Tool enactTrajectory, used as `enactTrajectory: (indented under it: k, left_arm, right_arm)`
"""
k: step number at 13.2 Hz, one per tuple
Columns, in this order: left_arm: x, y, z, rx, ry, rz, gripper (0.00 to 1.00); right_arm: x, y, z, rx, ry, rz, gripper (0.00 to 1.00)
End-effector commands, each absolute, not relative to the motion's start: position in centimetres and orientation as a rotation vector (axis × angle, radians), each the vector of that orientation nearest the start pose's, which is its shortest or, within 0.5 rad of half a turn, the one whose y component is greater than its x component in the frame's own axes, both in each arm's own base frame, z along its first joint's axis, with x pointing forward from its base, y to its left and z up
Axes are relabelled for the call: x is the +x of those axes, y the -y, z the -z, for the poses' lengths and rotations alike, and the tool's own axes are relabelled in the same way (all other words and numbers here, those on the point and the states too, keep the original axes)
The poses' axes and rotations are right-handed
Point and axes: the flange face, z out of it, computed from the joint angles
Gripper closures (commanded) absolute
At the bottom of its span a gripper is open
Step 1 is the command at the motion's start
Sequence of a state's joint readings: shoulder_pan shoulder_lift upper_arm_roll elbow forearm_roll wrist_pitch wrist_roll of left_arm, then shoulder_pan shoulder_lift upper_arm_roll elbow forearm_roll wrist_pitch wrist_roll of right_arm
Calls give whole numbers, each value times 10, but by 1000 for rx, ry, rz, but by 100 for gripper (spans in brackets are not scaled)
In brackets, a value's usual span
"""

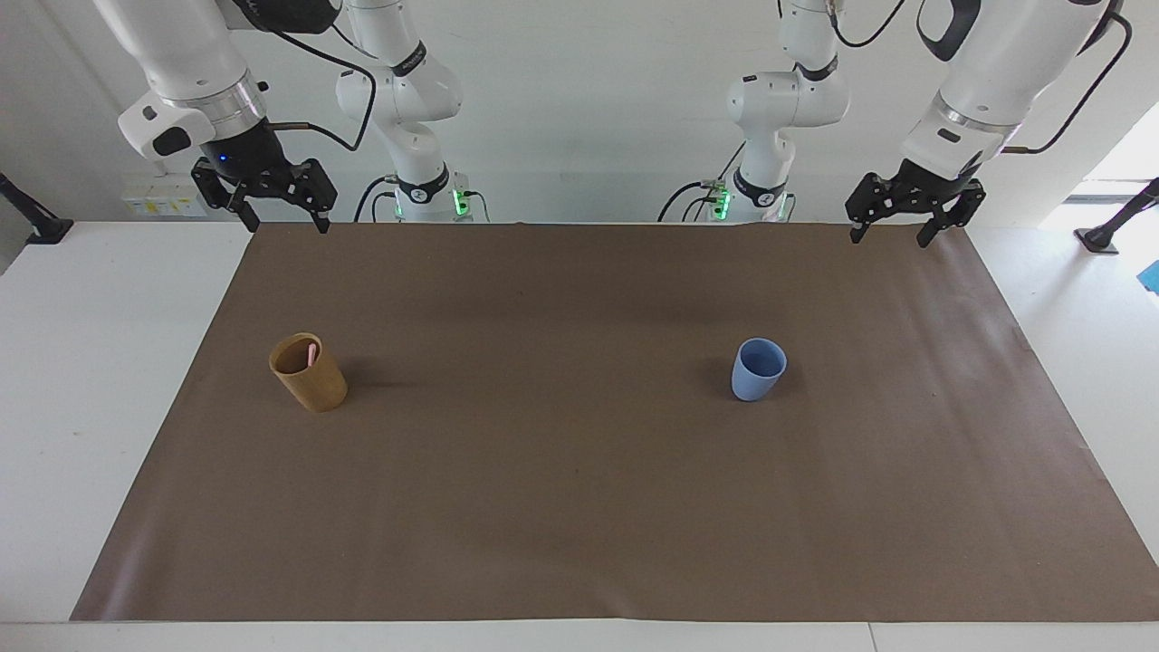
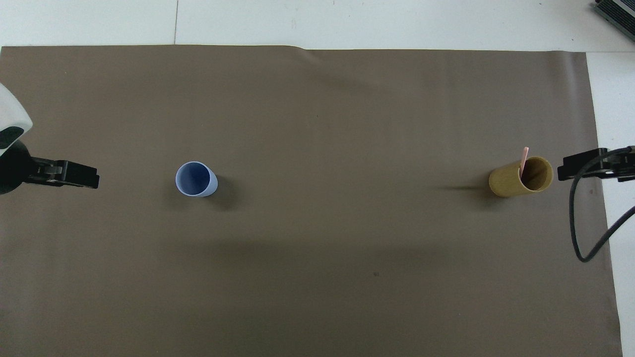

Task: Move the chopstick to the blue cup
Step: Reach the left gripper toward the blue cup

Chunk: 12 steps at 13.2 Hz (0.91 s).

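The pale pink chopstick [image 1: 312, 352] [image 2: 524, 157] stands in a tan-brown cup [image 1: 311, 382] [image 2: 510, 181] toward the right arm's end of the table, its tip poking above the rim. The blue cup [image 1: 757, 371] [image 2: 196, 179] stands upright and empty toward the left arm's end. My right gripper [image 1: 283, 222] [image 2: 578, 167] hangs open and empty over the mat's edge by its base. My left gripper [image 1: 887, 237] [image 2: 79, 175] is open and empty, in the air over the mat's edge, apart from the blue cup.
A brown mat [image 1: 579, 507] covers most of the white table [image 1: 81, 362]. A black cable [image 2: 580, 233] hangs from the right arm near the tan cup. The two cups stand far apart with bare mat between them.
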<state>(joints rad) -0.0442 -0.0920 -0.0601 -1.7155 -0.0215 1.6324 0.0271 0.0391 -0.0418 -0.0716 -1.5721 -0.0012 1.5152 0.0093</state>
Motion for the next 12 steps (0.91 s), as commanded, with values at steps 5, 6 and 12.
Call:
enactTrajectory:
  k: [5, 6, 12]
  left_arm:
    - [557, 83, -538, -3167, -85, 107, 0]
    - [556, 99, -523, -3172, -30, 120, 0]
    - [570, 149, -421, -3173, 132, 20, 0]
  right_arm:
    - [532, 23, -640, -3134, -31, -31, 0]
    - [532, 22, -639, -3134, -28, -31, 0]
    - [529, 22, -639, -3133, -28, -36, 0]
